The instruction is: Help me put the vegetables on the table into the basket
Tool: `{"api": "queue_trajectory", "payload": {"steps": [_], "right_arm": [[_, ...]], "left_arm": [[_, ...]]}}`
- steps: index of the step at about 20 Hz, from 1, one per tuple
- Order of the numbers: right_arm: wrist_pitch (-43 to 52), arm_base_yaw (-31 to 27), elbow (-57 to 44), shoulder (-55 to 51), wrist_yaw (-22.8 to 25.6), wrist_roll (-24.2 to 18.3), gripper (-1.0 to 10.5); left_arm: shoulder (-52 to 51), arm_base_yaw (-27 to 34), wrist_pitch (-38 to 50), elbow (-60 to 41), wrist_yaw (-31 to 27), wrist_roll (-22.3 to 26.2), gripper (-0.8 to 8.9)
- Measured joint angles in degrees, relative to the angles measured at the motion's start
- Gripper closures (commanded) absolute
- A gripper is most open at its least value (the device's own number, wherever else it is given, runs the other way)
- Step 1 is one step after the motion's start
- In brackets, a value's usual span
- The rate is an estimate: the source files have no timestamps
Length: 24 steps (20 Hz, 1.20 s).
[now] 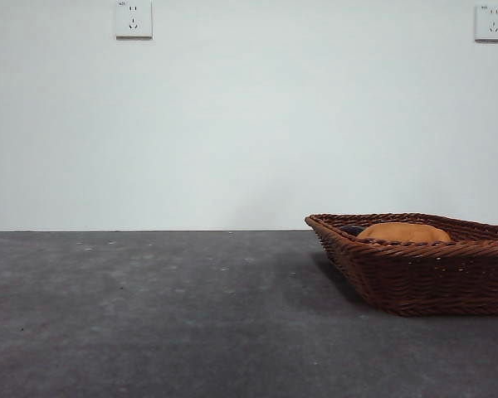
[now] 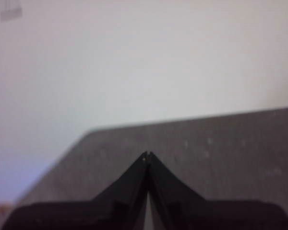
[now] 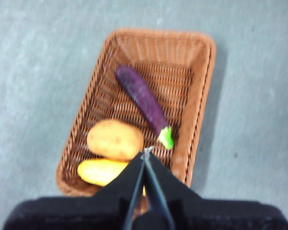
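The wicker basket (image 1: pixel 415 274) stands on the grey table (image 1: pixel 149 315) at the right in the front view. The right wrist view looks down into the basket (image 3: pixel 201 105): a brown potato (image 3: pixel 115 139), a yellow corn cob (image 3: pixel 101 171) and a purple eggplant (image 3: pixel 143 99) with a green stem all lie inside. In the front view only the potato's top (image 1: pixel 404 233) and a dark bit of eggplant (image 1: pixel 353 230) rise above the rim. My right gripper (image 3: pixel 146 152) hangs above the basket, shut and empty. My left gripper (image 2: pixel 147 155) is shut over bare table, holding nothing.
A white wall with two power sockets (image 1: pixel 133 19) (image 1: pixel 491 22) closes the back of the table. The table's far edge (image 2: pixel 182 120) and a corner show in the left wrist view.
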Motion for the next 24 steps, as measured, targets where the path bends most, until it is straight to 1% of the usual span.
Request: {"api": "queue_trajectory", "payload": {"steps": [3,4,8,10,12,13,24], "right_arm": [[1.2,0.0,0.0,0.0,0.0,0.0,9.5],[1.5,0.0,0.0,0.0,0.0,0.0,9.5],[2.4,0.0,0.0,0.0,0.0,0.0,9.5],[2.4,0.0,0.0,0.0,0.0,0.0,9.5],[2.4,0.0,0.0,0.0,0.0,0.0,9.5],[2.4,0.0,0.0,0.0,0.0,0.0,9.5],[2.4,0.0,0.0,0.0,0.0,0.0,9.5]], "left_arm": [[-1.5,1.1,0.1,-6.2,0.0,-4.9,8.14],[-2.0,1.1,0.1,-7.3,0.0,-5.6,8.14],[-2.9,1.1,-5.8,-7.4,0.2,-6.9,8.14],[-2.9,1.1,-8.5,-7.4,3.1,-7.9,8.14],[-2.9,1.1,-8.5,-7.4,7.9,-9.7,8.14],[-2.9,1.1,-8.6,-7.4,9.1,-10.1,8.14],[-2.3,1.1,-8.6,-7.4,9.2,-10.8,8.14]]}}
